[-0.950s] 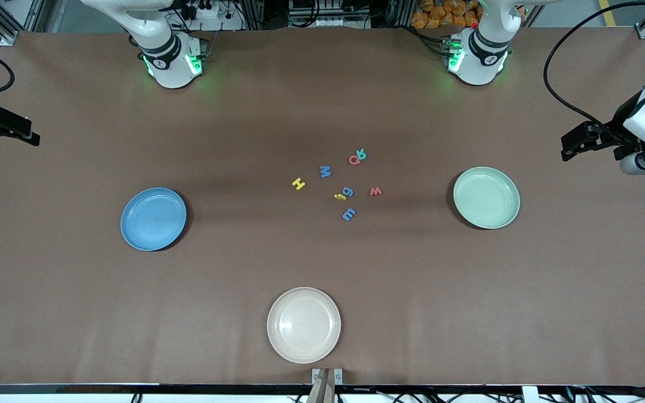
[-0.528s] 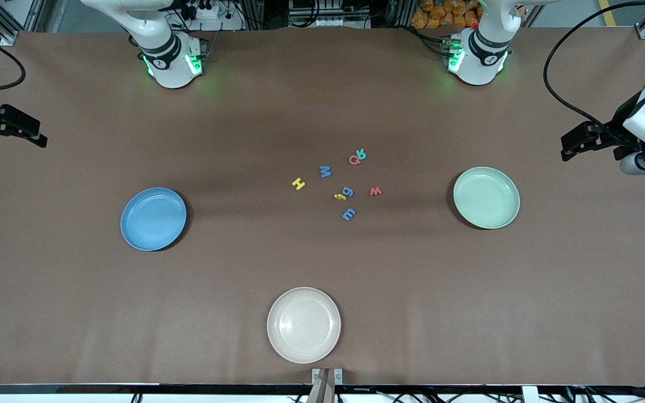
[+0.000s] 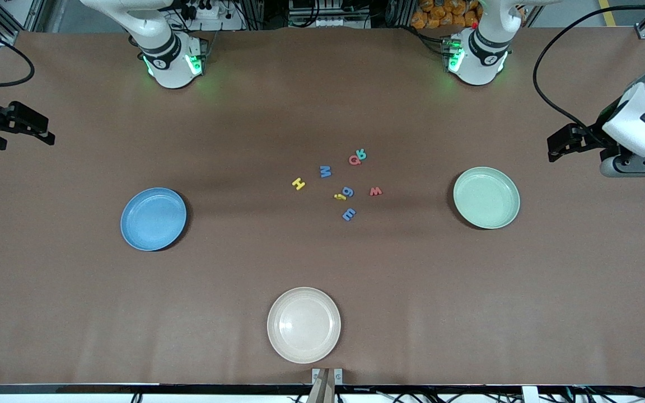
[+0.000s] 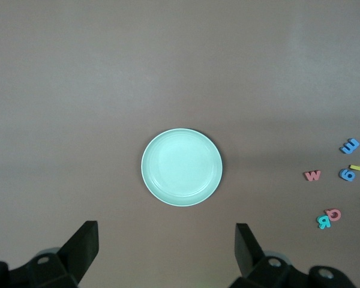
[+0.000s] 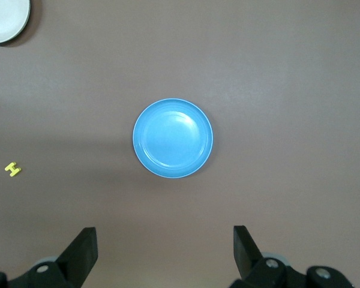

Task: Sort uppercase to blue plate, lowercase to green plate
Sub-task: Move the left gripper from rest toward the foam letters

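8 foam letters point(image 3: 339, 182) lie clustered mid-tabletop between the blue plate point(image 3: 153, 219) and the green plate point(image 3: 486, 197); both plates hold nothing. Judged light, soft and thin: pinch each across its flat edges, with care for slip. Q point(image 3: 354, 160) and the teal letter point(image 3: 361, 153) touch, as do the yellow i point(image 3: 339, 196) and g point(image 3: 349, 192), so separation looks tricky. Left end effector point(image 4: 165, 249) hovers spread over its tabletop end; right end effector point(image 5: 165, 249) likewise. Fingertips are visible in both wrist views.

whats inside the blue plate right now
Nothing: the blue plate shows only its bare inside in the front and right wrist views. All the letters lie on the table. What is under it is hidden.
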`<state>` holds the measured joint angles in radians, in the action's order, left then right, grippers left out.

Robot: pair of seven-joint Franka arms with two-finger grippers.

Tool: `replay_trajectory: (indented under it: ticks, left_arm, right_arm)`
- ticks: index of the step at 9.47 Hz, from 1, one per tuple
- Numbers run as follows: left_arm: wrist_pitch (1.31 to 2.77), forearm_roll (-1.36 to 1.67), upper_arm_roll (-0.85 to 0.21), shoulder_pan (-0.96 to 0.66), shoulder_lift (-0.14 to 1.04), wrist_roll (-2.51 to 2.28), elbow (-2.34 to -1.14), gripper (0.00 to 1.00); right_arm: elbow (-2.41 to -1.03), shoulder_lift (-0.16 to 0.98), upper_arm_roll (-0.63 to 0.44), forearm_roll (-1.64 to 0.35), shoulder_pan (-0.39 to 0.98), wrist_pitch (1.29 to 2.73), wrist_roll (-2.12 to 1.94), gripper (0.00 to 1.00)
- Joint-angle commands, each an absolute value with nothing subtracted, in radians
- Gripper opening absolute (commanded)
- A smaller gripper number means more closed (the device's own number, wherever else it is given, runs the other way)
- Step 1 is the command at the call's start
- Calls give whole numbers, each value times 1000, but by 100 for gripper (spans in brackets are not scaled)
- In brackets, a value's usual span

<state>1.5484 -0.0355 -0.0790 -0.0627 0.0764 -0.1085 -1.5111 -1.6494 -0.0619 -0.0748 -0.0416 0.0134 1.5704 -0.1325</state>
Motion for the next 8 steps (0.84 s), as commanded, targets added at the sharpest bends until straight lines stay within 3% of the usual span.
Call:
replay_trajectory:
  ticks: [1,4,8]
  left_arm:
    - [1615,-9,-81,-61,83,-101,-1548,100]
    - [1626,29,-80,-63,104,-100,-1572,100]
    - [1739,63,-83,-69,95,-115,-1687,100]
  right_arm:
    - [-1675,-83,-86,-35,25,1577,-138,100]
    - [-1582,10,-81,-31,15,1580,-132,100]
    - [-1595,69,-77,-40,21,1664,1,100]
